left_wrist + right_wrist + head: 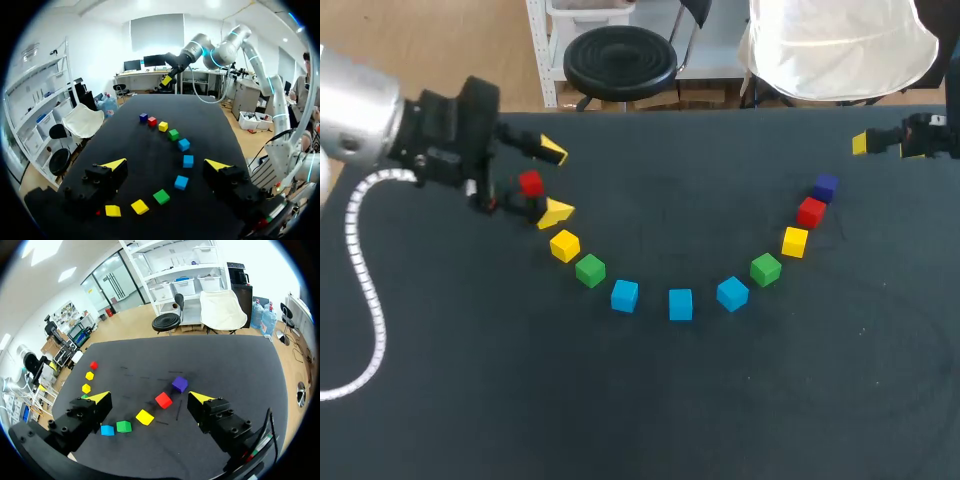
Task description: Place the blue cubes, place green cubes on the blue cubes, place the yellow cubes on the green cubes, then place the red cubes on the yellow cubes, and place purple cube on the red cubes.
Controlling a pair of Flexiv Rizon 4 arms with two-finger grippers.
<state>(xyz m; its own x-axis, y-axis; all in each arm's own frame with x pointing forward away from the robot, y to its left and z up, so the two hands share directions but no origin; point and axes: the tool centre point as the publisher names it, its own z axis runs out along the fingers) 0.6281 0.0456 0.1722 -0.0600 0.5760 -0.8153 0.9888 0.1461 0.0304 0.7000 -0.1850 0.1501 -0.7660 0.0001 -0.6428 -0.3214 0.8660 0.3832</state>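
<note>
Several cubes lie in an arc on the dark table (650,400). From left to right they are red (530,183), two yellow (564,245), green (590,270), three blue (625,295) (680,304) (732,293), green (766,268), yellow (795,241), red (810,212) and purple (825,187). My left gripper (555,181) stands open at the arc's left end. From above the red cube shows between its fingers, and neither finger touches it. In the left wrist view my left gripper (166,164) looks along the arc, with two yellow cubes (113,210) (140,206) nearest. My right gripper (888,147) (150,397) is open near the far right edge, empty.
A white coiled cable (360,260) hangs from my left arm over the table's left side. The table's far edge runs just behind both grippers.
</note>
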